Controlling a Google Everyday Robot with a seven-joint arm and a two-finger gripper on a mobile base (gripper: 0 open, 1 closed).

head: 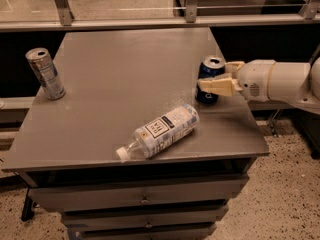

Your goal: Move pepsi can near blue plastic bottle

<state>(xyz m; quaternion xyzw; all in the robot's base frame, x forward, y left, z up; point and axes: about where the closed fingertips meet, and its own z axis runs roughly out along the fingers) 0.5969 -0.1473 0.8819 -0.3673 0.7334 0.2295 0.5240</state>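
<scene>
The pepsi can (210, 69), dark blue with a silver top, stands upright near the table's right edge. My gripper (214, 76) reaches in from the right and is opening around the can. One cream finger (216, 86) lies across the can's front and the other finger (235, 64) is behind it. The blue plastic bottle (162, 130), clear with a white and pale blue label, lies on its side near the front middle of the table. Its white cap points front-left. The bottle is a short way front-left of the can.
A silver-grey slim can (45, 73) stands upright at the table's left edge. The grey table (125, 69) sits on a drawer cabinet (145, 201). A metal rail (150, 21) runs behind the table. My white arm (285, 81) hangs past the right edge.
</scene>
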